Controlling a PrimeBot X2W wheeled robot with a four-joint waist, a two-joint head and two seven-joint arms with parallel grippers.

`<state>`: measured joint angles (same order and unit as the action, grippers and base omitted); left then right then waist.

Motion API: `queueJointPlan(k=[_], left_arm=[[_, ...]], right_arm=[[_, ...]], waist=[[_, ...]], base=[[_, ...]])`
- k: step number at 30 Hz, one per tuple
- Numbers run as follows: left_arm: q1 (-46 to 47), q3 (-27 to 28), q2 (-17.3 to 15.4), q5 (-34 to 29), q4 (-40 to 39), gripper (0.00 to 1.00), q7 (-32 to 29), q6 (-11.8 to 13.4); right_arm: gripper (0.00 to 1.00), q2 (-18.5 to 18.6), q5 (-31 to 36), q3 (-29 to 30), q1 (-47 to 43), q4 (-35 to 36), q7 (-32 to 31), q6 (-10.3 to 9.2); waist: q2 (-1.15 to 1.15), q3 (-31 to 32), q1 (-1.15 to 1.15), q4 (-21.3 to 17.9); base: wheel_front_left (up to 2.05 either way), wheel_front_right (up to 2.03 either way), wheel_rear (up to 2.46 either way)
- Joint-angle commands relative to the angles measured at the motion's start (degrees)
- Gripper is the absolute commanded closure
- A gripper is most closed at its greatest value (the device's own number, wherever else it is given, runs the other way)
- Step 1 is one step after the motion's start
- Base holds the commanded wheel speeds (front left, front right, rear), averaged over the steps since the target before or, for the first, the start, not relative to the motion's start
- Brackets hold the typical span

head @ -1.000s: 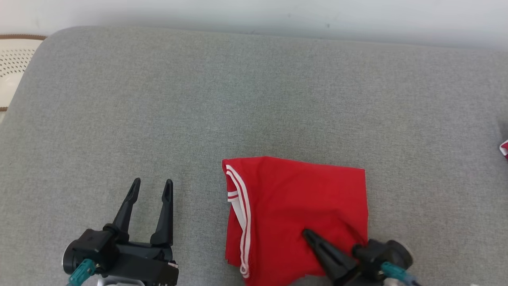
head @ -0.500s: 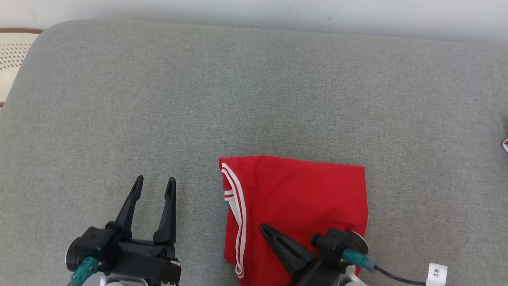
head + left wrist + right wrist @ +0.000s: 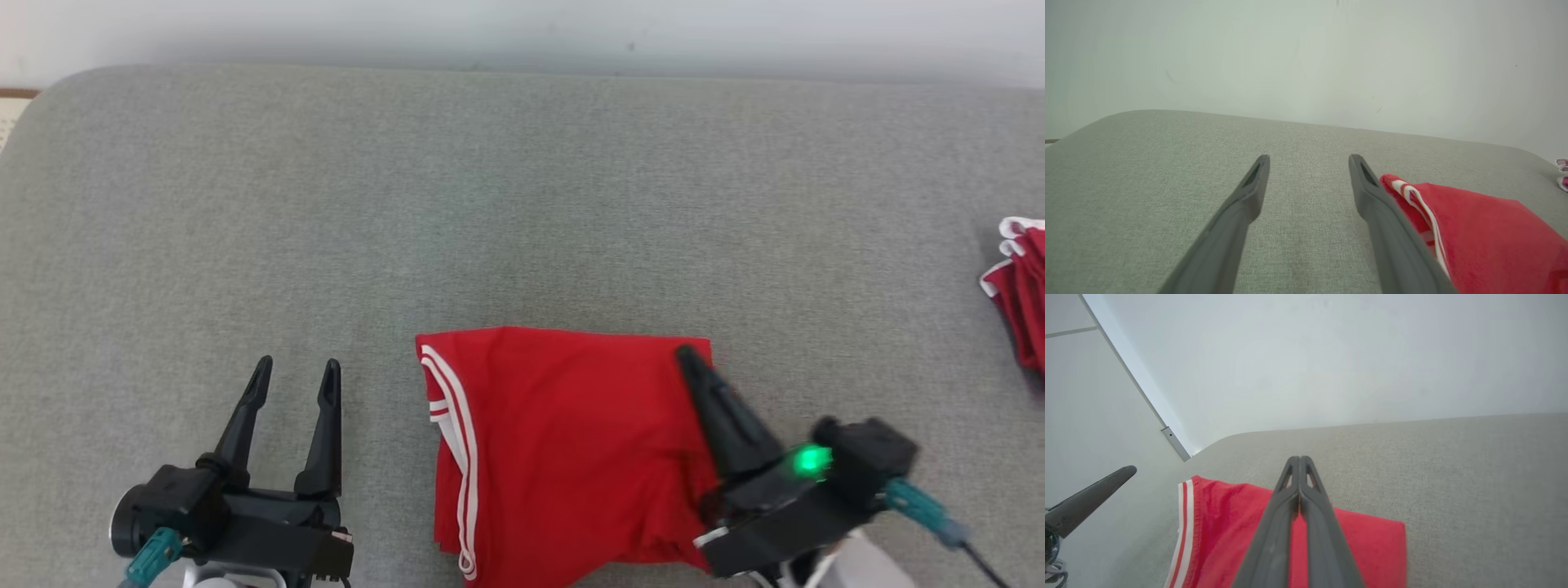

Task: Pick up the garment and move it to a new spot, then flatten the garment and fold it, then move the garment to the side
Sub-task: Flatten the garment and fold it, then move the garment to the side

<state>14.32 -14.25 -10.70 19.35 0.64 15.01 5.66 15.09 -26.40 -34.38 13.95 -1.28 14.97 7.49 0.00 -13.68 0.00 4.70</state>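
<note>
Right fingers point(image 3: 718, 412) together over red garment point(image 3: 563, 441)

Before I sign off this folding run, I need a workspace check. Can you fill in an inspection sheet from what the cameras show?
Surface: grey fabric cushion, flat.
Job's things: red garment with white trim, folded, lying at the centre of the cushion's near part.
Clutter: second red-and-white garment at the far right edge.
Grippers: left gripper open, nothing between its fingers, left of the garment; right gripper shut, over the garment's right edge, contact unclear.
Cables: teal-plugged cable at the right gripper's base; teal plug at the left one's.
Surroundings: pale wall behind the cushion.
</note>
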Motion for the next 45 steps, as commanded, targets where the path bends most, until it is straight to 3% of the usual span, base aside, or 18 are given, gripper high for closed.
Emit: queueJointPlan(k=[1, 5, 6, 7, 8, 15, 22, 37, 45], left_arm=[[-0.46, 0.28, -0.56, -0.20, -0.21, 0.00, 0.28, 0.12], [-0.84, 0.51, -0.96, -0.19, -0.63, 0.00, 0.28, 0.24], [-1.11, 0.70, -1.12, 0.00, -0.86, 0.00, 0.28, 0.35], [-1.31, 0.85, -1.25, 0.09, -0.95, 0.00, 0.28, 0.38], [-1.46, 0.93, -1.37, 0.13, -1.13, 0.00, 0.28, 0.41], [-3.01, 1.45, -2.28, -0.01, -1.85, 0.00, 0.28, 0.87], [-4.86, 1.57, -2.99, -0.24, -2.27, 0.00, 0.00, 1.50], [-4.91, 1.17, -3.30, -0.28, -3.02, 0.00, -0.54, 2.44], [-3.50, 0.39, -2.41, -0.11, -2.93, 0.00, -0.25, 2.08]], right_arm=[[1.00, 0.28, 0.99, 2.00, -1.29, 1.36, 0.18, -0.01], [1.00, 0.32, 2.71, 9.36, -4.38, 4.89, 0.18, -0.01], [0.52, 0.25, 3.62, 12.60, -5.61, 5.93, 0.18, -0.01], [0.18, 0.27, 4.37, 14.12, -6.14, 6.32, 0.18, -0.01], [0.00, 0.14, 4.97, 15.67, -6.74, 6.71, 0.18, -0.01], [0.00, 0.25, 10.13, 23.19, -11.52, 8.77, -1.30, -0.01], [0.00, -0.08, 13.24, 26.31, -17.64, 11.60, -3.87, -0.01], [0.00, -1.09, 14.13, 27.10, -19.69, 13.85, -6.17, -0.01], [0.00, 1.70, 11.84, 22.03, -16.27, 9.38, -8.97, -0.01]], waist=[[0.00, 0.53, 0.00, -1.06], [0.00, 1.15, 0.00, -2.38], [0.00, 1.47, 0.00, -2.89], [0.00, 1.71, 0.00, -3.18], [0.00, 1.89, 0.00, -3.39], [0.00, 3.69, 0.00, -4.23], [0.00, 5.21, 0.00, -4.39], [0.00, 5.14, 0.00, -2.92], [0.00, 3.42, 0.00, 0.98]], base=[[0.00, 0.00, 0.00], [0.00, 0.00, 0.00], [0.00, 0.00, 0.00], [0.00, 0.00, 0.00], [0.00, 0.00, 0.00], [0.00, 0.00, 0.00], [0.00, 0.00, 0.00], [0.00, 0.00, 0.00], [0.00, 0.00, 0.00]])
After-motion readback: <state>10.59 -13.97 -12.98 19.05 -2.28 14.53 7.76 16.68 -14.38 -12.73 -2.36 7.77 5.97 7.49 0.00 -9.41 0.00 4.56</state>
